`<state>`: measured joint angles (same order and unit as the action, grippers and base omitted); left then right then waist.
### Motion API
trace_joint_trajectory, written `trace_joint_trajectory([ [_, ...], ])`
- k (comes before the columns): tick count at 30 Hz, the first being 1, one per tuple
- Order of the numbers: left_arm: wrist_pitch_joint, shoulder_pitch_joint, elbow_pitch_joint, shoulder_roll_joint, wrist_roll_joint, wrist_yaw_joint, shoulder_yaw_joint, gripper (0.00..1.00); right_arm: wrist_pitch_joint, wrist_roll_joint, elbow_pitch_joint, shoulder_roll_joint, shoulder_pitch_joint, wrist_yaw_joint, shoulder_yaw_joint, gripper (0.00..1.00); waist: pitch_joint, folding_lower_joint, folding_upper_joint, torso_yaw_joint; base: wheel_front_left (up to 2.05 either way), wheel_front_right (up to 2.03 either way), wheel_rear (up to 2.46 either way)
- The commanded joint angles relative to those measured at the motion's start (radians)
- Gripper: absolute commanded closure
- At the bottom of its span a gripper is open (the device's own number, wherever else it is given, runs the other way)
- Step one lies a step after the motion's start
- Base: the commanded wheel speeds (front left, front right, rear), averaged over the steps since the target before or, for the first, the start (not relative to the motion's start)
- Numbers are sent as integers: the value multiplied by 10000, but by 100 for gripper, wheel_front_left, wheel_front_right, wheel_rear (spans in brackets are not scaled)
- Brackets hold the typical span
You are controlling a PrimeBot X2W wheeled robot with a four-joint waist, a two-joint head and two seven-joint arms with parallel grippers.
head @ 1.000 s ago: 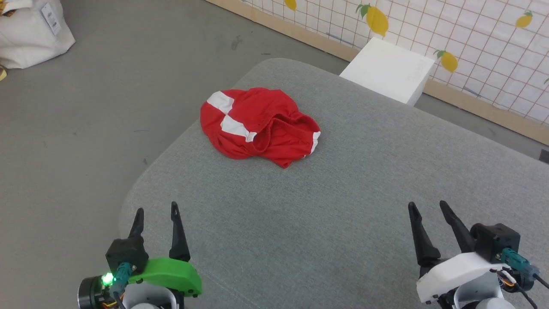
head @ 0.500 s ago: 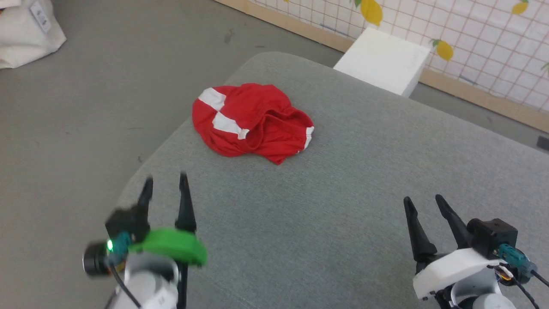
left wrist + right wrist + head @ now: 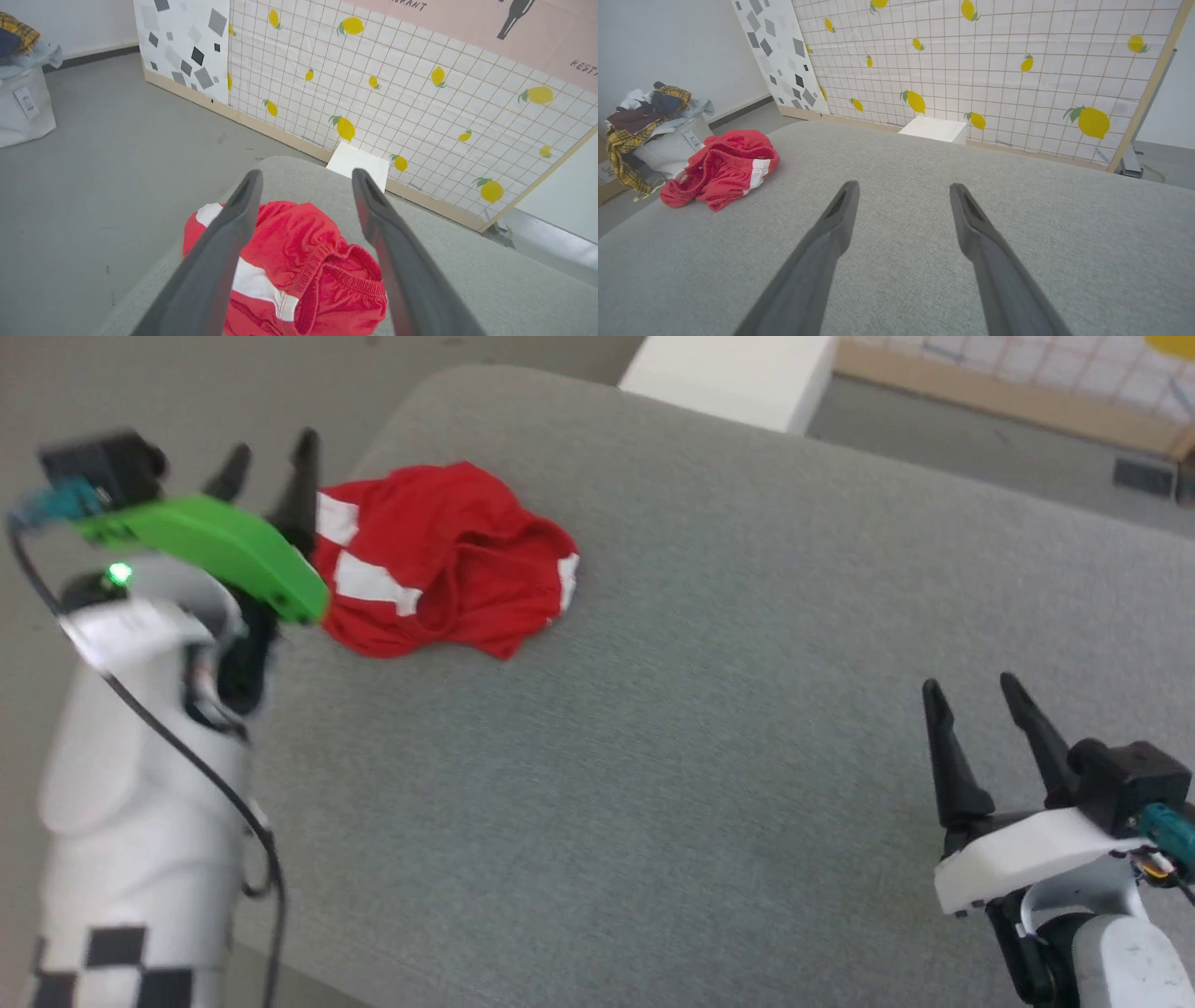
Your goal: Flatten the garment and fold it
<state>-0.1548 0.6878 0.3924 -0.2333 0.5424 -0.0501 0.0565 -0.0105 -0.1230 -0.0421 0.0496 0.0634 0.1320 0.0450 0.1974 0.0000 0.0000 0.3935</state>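
The garment lies crumpled near the far left corner of the table; the left hand hovers just beside it, spread wide, empty; the right hand, equally wide and empty, sits well apart; the cloth looks light and limp, likely best pinched at its gathered waistband.
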Motion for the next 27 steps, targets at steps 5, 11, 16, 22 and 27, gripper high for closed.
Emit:
trace_joint_trajectory([
  [5, -2258, 1333, 1066, -636, 887, 76, -353, 0, -43, 34, -237, 6, 280, -13, 279, 0, 1860, 0, 0, -1707, 0, 0, 0],
  [11, -4372, 1866, 1597, -1013, 1165, 641, -262, 0, 8, -36, -365, 6, 366, -13, 525, 0, 2517, 0, 0, -2193, 0, 0, 0],
  [16, -5921, 1650, 1671, -1191, 1123, 1347, -24, 0, 76, -13, -456, 6, 458, -13, 697, 0, 2877, 0, 0, -2357, 0, 0, 0],
  [22, -7014, 1087, 1537, -1181, 1195, 1843, 164, 0, 31, 47, -647, 6, 499, -13, 851, 0, 3166, 0, 0, -2360, 0, 0, 0],
  [27, -7286, 639, 1238, -929, 1468, 1992, 129, 24, -70, 92, -762, 6, 490, -13, 947, 0, 3258, 0, 0, -2231, 0, 0, 0],
])
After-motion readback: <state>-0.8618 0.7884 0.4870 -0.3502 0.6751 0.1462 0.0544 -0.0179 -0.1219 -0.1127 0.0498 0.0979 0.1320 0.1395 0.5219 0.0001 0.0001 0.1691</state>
